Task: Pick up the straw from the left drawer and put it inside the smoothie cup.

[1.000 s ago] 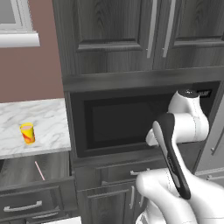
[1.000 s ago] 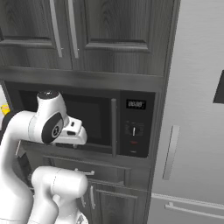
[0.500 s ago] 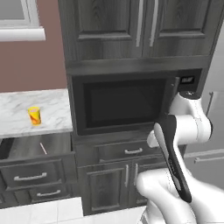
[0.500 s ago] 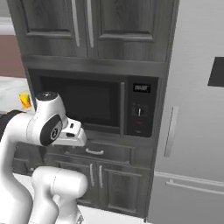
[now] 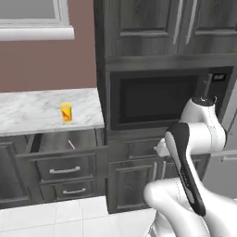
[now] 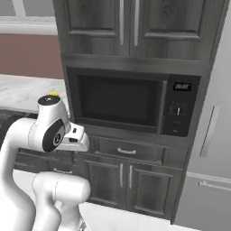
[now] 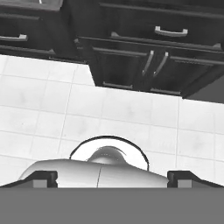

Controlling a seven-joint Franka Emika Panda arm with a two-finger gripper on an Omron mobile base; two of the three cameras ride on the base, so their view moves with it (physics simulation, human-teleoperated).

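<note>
Left base view: the yellow cup (image 5: 66, 112) stands upright on the marble surface (image 5: 28, 111), near its right end and close to the front edge. Just below it the left drawer (image 5: 65, 159) is pulled out, and the thin pale straw (image 5: 71, 144) lies slanted inside it, towards the middle. To the right a microwave (image 5: 162, 99) sits built into the dark cabinets (image 5: 148, 28), with the white arm (image 5: 194, 139) folded in front of the lower cupboards.

Right base view: the arm's (image 6: 40, 135) bent joint sits left of the microwave (image 6: 131, 101), and a fridge (image 6: 212, 149) fills the right edge. A sliver of the cup (image 6: 54, 93) peeks over the joint.

Hand view: the claw (image 7: 113, 178) faces down at the white tiled floor (image 7: 131, 118) in front of the cupboard doors (image 7: 151, 65). Its two tips (image 7: 43, 177) stand far apart, spread wide with nothing between them.
</note>
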